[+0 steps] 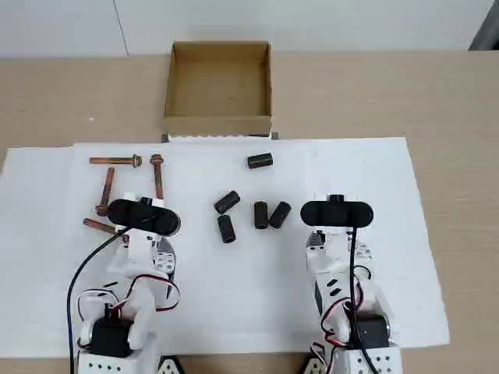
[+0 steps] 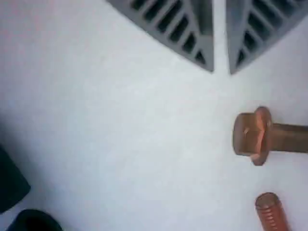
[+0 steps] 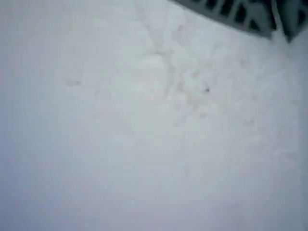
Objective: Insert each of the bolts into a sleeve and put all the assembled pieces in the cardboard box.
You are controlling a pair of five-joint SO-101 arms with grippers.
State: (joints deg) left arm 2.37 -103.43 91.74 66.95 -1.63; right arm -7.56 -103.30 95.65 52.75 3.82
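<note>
Bolts (image 1: 115, 160) and sleeves (image 1: 260, 215) lie loose on the white sheet (image 1: 374, 171); both grippers are closed.
Left gripper (image 2: 222, 72): fingers nearly together with a slim gap, tips low over the sheet. The nearest bolt (image 2: 252, 135) lies just beside the tips, not touching. It is copper-coloured with a flanged hex head and lies on its side. A second bolt (image 2: 269, 209) shows its threaded end near it. The black sleeves sit between the arms. Right gripper (image 3: 284, 33): fingers together over bare sheet. The cardboard box (image 1: 218, 125) stands at the sheet's far edge.
</note>
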